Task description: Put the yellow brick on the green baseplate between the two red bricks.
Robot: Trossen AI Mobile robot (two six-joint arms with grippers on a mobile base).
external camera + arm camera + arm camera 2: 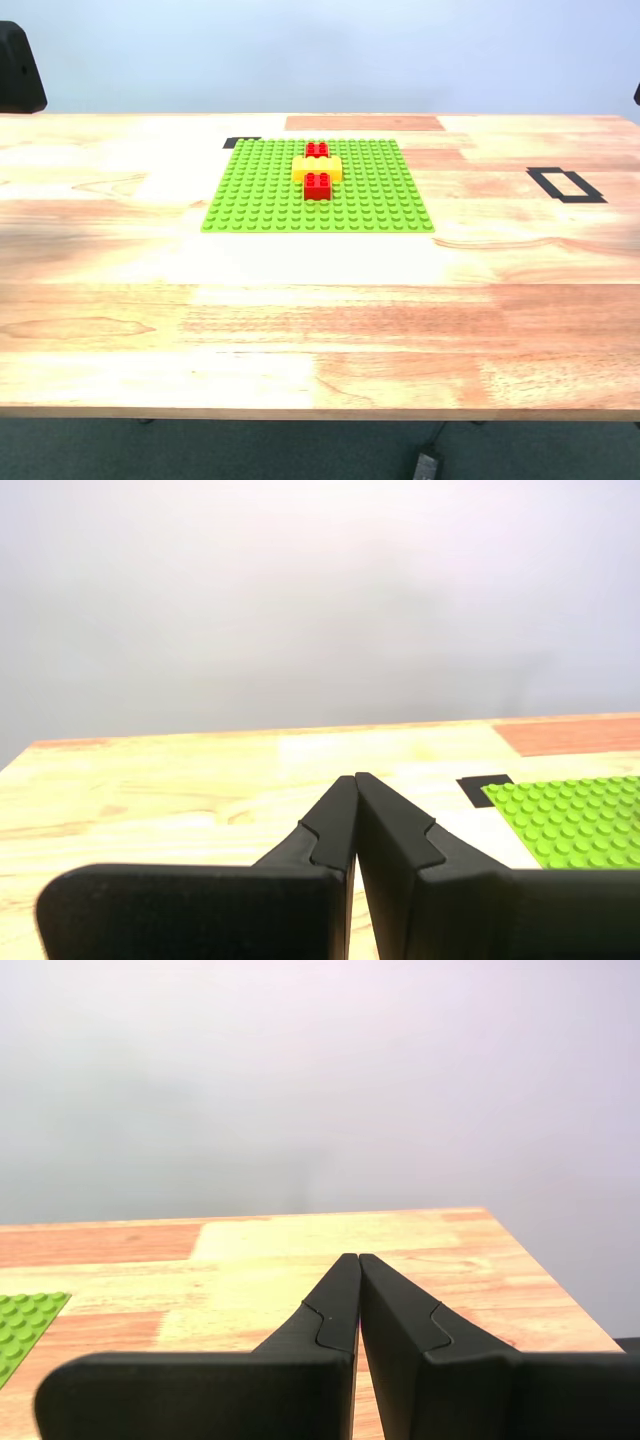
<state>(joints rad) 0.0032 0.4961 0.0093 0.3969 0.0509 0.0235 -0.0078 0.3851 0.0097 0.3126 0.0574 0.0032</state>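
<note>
One long yellow-orange studded plastic brick [317, 168] sits between two small red studded bricks [317, 150] [318, 185] on the lime-green studded square baseplate [255, 190]; only the exterior view shows bricks. First tool [355, 778] and second tool [358, 1257] both pinched closed, empty, over the wooden surface [320, 330].

Second pincer [357, 1257] closed, empty, above wooden tabletop [300, 1250]; corner of green baseplate [25, 1322] at edge.

Bright, even, soft light. The wooden table [320, 330] shows pale glare patches in the exterior view; shadows are faint. Both wrist views are sharp, with a plain hazy wall [320, 600] behind.
</note>
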